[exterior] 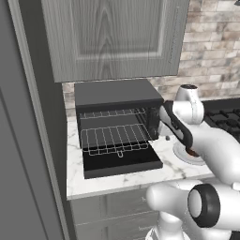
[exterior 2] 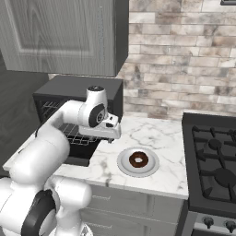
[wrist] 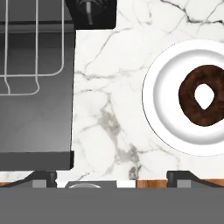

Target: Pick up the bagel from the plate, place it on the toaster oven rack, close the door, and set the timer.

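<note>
On the marble counter (exterior 2: pixel 152 133), the bagel (exterior 2: pixel 138 160) lies flat in the middle of the light-grey plate (exterior 2: pixel 124 164), untouched; beside it the toaster oven's door (exterior: pixel 123 166) hangs open with the wire rack (exterior: pixel 115 137) pulled forward, apparently ready for loading; the gripper (exterior 2: pixel 110 137) hovers between them, fingers spread, holding nothing.

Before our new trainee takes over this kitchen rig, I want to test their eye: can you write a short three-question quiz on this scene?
1. True or false: the bagel lies on the plate.
2. The toaster oven's door is: A) shut B) folded down open C) missing.
3. Fill in: the gripper, open, hovers over the marble ____ between oven and plate.

Key: 1 true; 2 B; 3 counter.
</note>
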Robot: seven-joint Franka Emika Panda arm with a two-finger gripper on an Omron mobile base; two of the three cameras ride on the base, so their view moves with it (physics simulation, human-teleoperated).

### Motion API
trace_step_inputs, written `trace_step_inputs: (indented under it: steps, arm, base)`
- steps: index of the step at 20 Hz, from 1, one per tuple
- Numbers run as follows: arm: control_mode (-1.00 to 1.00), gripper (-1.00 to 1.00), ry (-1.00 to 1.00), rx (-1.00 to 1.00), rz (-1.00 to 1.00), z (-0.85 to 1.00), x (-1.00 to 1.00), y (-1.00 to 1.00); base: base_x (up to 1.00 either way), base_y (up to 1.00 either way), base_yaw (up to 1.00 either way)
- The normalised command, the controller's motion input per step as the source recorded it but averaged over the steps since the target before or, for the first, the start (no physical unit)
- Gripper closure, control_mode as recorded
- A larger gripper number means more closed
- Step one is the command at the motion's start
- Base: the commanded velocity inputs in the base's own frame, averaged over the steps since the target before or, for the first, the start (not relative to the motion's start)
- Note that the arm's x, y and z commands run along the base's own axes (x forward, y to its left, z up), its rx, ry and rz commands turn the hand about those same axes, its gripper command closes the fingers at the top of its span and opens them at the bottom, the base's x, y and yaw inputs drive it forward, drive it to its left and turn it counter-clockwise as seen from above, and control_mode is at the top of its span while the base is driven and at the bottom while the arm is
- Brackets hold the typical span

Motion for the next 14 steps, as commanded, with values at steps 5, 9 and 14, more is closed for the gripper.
trace_step_inputs:
  steps: [5,9,14]
  arm:
    - [-1.0,-1.0,0.07,0.0,0.0,-0.31,0.16,-0.38]
    - [-1.0,-1.0,0.06,0.0,0.0,-0.36,0.12,-0.32]
    - [-1.0,-1.0,0.0,0.0,0.0,-0.29,0.07,-0.18]
  base:
    - [0.0,0.0,0.0]
    - [0.0,0.0,0.0]
    - [0.0,0.0,0.0]
